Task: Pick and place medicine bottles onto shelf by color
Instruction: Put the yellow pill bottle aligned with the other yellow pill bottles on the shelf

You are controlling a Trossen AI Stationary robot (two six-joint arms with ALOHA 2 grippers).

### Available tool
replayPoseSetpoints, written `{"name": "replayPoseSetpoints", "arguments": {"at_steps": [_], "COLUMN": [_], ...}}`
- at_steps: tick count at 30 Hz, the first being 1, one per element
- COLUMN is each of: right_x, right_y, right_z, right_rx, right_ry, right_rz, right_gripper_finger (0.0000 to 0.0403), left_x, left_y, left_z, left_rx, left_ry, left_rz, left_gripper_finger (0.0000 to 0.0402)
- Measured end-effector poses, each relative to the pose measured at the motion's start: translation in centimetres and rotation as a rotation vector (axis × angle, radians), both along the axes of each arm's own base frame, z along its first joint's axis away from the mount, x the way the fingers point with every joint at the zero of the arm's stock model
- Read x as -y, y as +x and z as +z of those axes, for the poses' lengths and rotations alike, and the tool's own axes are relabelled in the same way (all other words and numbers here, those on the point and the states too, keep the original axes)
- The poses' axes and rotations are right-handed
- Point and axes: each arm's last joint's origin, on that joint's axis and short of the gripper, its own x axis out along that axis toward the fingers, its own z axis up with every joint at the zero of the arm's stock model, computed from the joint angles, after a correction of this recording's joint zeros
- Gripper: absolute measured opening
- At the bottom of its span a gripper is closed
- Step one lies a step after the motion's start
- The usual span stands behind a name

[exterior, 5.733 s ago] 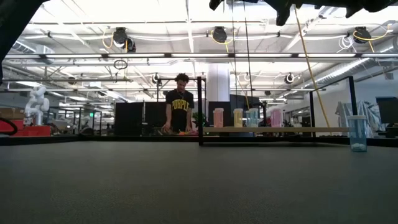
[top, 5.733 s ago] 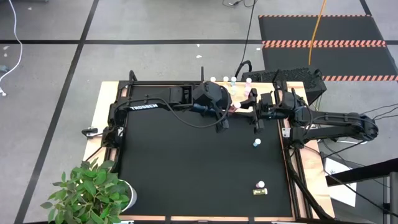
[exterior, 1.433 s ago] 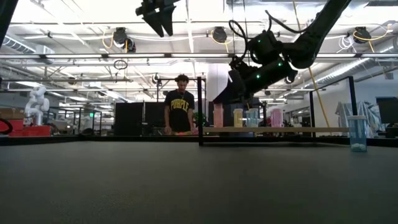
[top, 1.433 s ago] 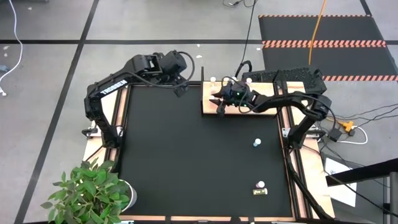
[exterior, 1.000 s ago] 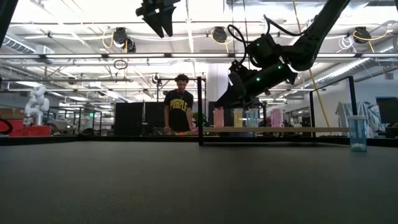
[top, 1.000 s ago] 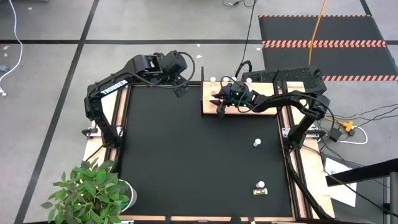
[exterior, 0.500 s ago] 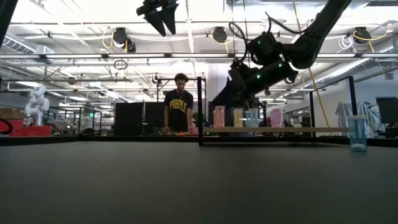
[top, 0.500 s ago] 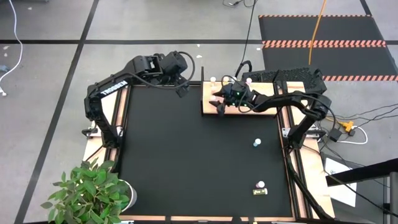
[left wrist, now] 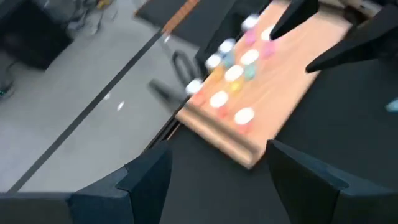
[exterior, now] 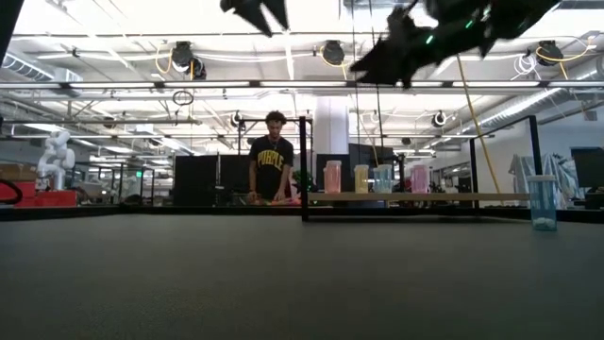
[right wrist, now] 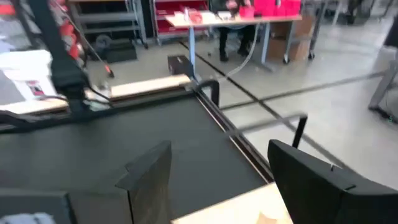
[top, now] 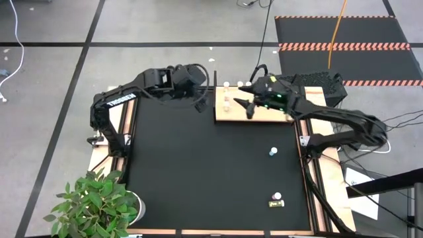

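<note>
shelf (top: 254, 110): flat at the mat's (top: 198, 172) far edge, toward the right corner
bottles (top: 227, 100): a handful standing on the shelf's far-left part
stray blue bottle (top: 272, 152): out on the mat near the right edge
two more (top: 277, 200): by the near right corner
right gripper (top: 249, 107): up over the shelf, fingers spread, nothing in them
left gripper (top: 199, 101): just off the shelf's left end, fingers apart, empty too
person (exterior: 273, 158): way back in the room
</note>
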Motion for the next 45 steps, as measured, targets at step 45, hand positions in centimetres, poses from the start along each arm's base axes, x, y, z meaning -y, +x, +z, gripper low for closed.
{"name": "replayPoseSetpoints", "arguments": {"at_steps": [45], "right_x": [-16.3], "right_y": [-12.1], "right_z": [-3.2], "right_rx": [-0.520], "right_ry": [0.541], "right_rz": [0.716], "right_gripper_finger": [0.0198], "left_x": [16.1], "left_y": [18.1], "left_z": [-14.5], "left_rx": [0.515], "left_ry": [-0.480], "left_rz": [-0.317], "left_gripper_finger": [0.0242]}}
